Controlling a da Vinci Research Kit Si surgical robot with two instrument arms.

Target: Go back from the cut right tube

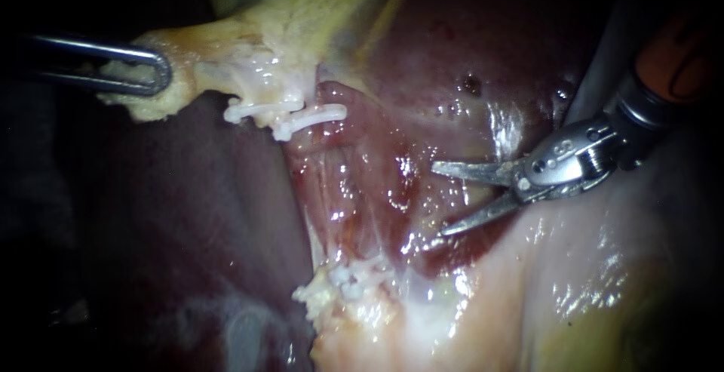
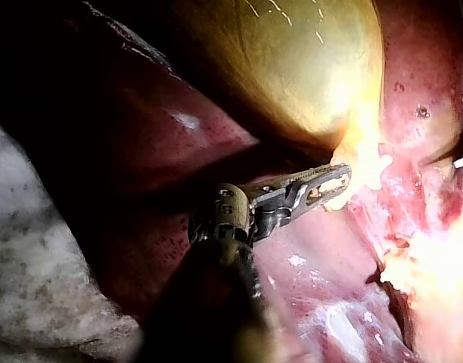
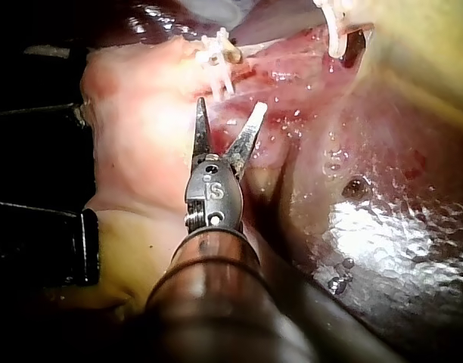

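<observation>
My right instrument [image 1: 440, 198] comes in from the right with two thin blades open and nothing between them. They hover over wet red tissue, right of the clipped stumps. White clips [image 1: 290, 118] sit on the upper stump of pale tissue. More white clips [image 1: 343, 280] sit on the lower stump. In the right wrist view the open blades [image 3: 230, 106] stand just short of the clips [image 3: 216, 51]. My left instrument [image 1: 154, 70] is shut on a pale yellow flap of gallbladder tissue [image 1: 226, 63], held to the upper left. The left wrist view shows its jaws [image 2: 334, 181] closed on that pale edge.
Dark red liver [image 1: 188, 229] fills the lower left, and more liver [image 1: 490, 55] lies behind the blades. Pale glistening tissue [image 1: 573, 289] spreads under my right instrument. The yellow gallbladder [image 2: 292, 68] bulges beyond my left instrument. A white cloth [image 2: 35, 249] lies beside its shaft.
</observation>
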